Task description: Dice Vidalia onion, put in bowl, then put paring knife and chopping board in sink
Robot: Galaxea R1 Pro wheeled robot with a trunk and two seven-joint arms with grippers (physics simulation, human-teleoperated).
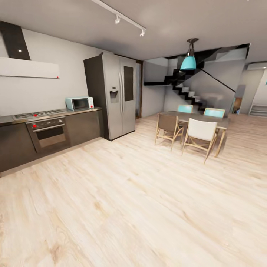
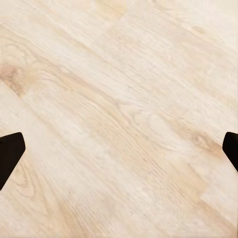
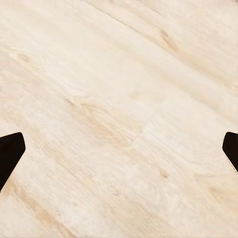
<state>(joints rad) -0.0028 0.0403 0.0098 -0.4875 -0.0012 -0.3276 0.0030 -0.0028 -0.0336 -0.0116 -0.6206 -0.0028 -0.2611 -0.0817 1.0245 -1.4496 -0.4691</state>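
The sink, onion, chopping board, paring knife and bowl are out of view. In the left wrist view my left gripper (image 2: 119,151) is open over pale wood floor, its black fingertips (image 2: 10,151) far apart with nothing between them. In the right wrist view my right gripper (image 3: 119,151) is likewise open over bare floorboards, one dark fingertip (image 3: 10,151) at each side.
A dark counter (image 1: 48,135) with an oven, hob and mint microwave (image 1: 79,103) runs along the left wall. A steel fridge (image 1: 113,100) stands beside it. A dining table with chairs (image 1: 193,131) is ahead on the right, stairs (image 1: 189,91) behind. Wide wood floor (image 1: 141,207) lies in front.
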